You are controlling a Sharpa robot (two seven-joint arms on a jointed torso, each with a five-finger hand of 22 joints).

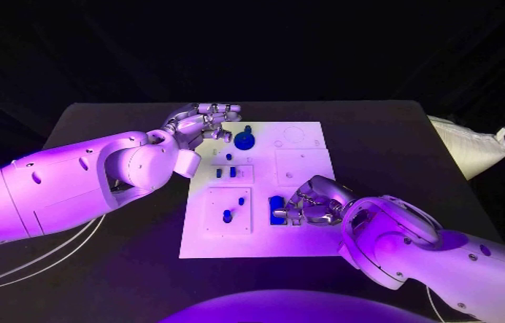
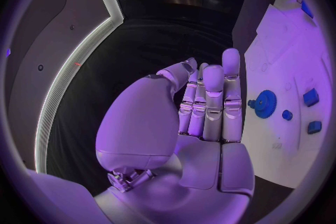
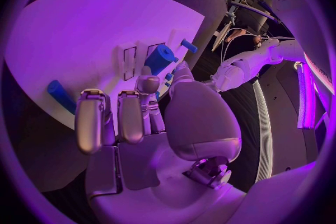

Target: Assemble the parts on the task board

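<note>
1. Left hand [image 1: 203,125]: hovering at the far left corner of the task board [image 1: 211,243], fingers [image 2: 213,102] straight, close side by side and holding nothing, palm bare in the left wrist view.
2. Blue gear [image 1: 244,140]: lying flat on the board's far part, just beside the left hand, apart from its fingertips; seen again in the left wrist view [image 2: 265,104], off to the side of the straight fingers.
3. Two small blue pieces [image 1: 225,171]: standing in the middle left recess of the board, nearer the robot than the left hand and not touched by it.
4. Two further blue pieces [image 1: 233,210]: sitting in the near left recess, well apart from both hands.
5. Right hand [image 1: 314,203]: resting over the near right part of the board, fingers curled downward next to a blue block [image 1: 276,210].
6. Right wrist view: thumb and a finger close against a blue cylinder-shaped part [image 3: 159,59]; cannot tell whether clamped on it or merely touching.
7. Blue peg [image 3: 61,96]: lying on the board to the other side of the right hand's fingers [image 3: 91,119], not touched.
</note>
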